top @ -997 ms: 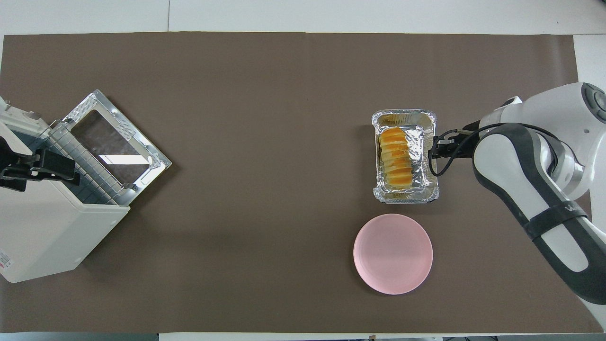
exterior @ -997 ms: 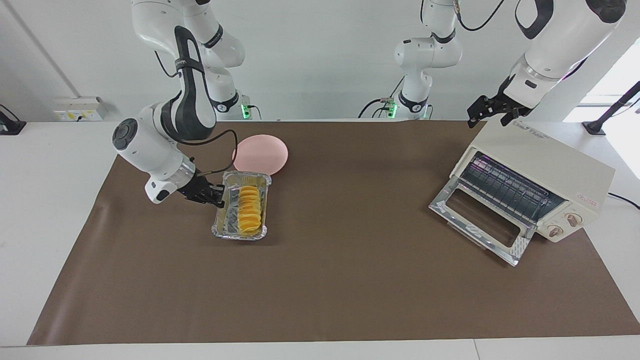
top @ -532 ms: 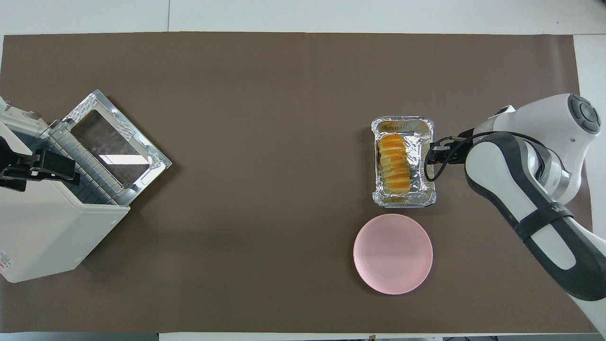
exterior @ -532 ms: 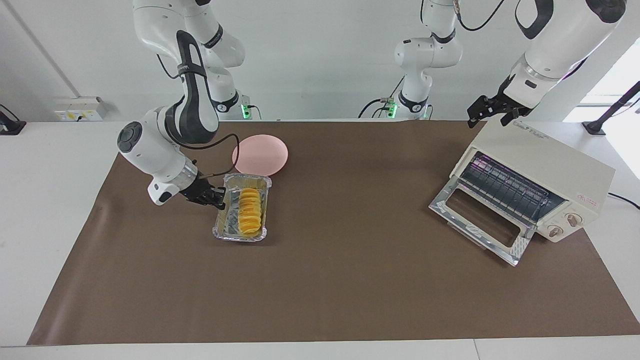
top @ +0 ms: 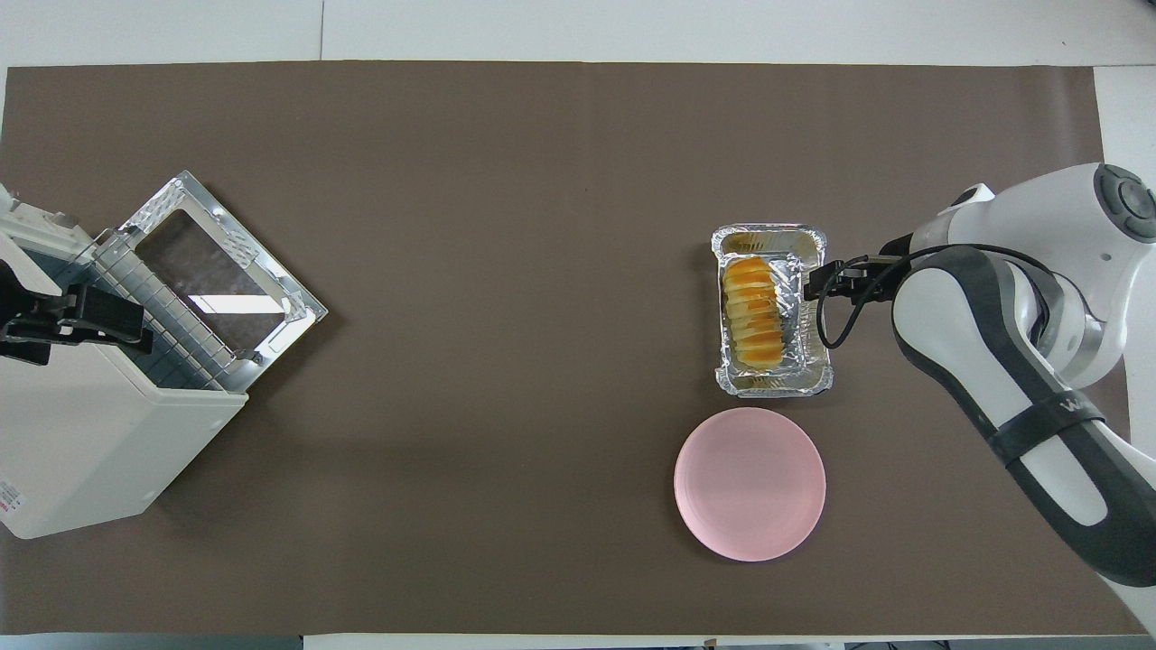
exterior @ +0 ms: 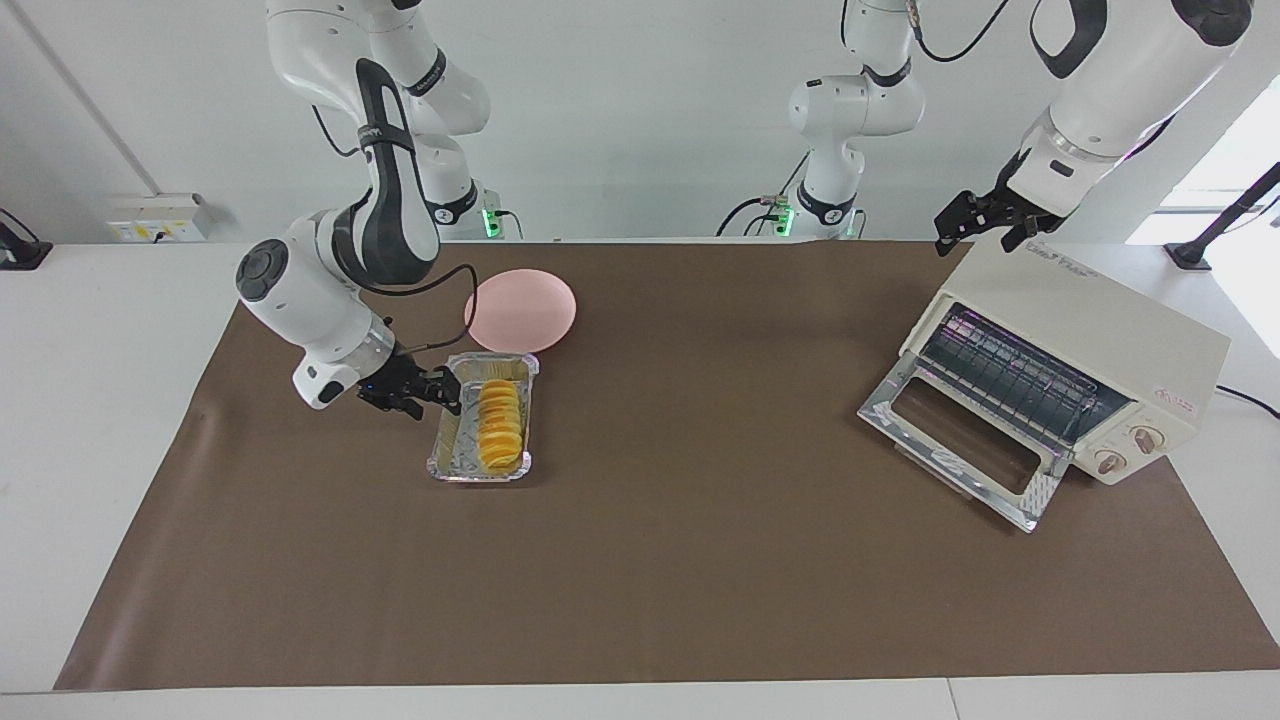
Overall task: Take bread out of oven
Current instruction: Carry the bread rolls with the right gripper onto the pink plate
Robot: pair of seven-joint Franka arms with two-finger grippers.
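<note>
Foil tray (exterior: 481,421) (top: 773,311) sits on the brown mat (exterior: 650,560) (top: 506,162), toward the right arm's end of the table (exterior: 90,420). The bread (exterior: 496,421) (top: 754,311) lies lengthwise in it, ridged top up, with bare foil showing along the side facing the right gripper.

Pink plate (exterior: 521,310) (top: 750,483) holds nothing; it lies just beside the tray's short end, nearer to the robots.

Oven (exterior: 1060,365) (top: 99,379) stands at the left arm's end, set at an angle, glass door dropped flat onto the mat. Only the wire rack shows inside.

Right gripper (exterior: 437,390) (top: 812,282) is low at the tray's long rim and is opening there.

Left gripper (exterior: 975,222) (top: 86,318) hangs over the top of the oven, apparently clear of it; whether its fingers are parted or closed I cannot tell.

A wide bare stretch of mat lies between tray and oven door, and more between the tray and the mat's edge farthest from the robots.
</note>
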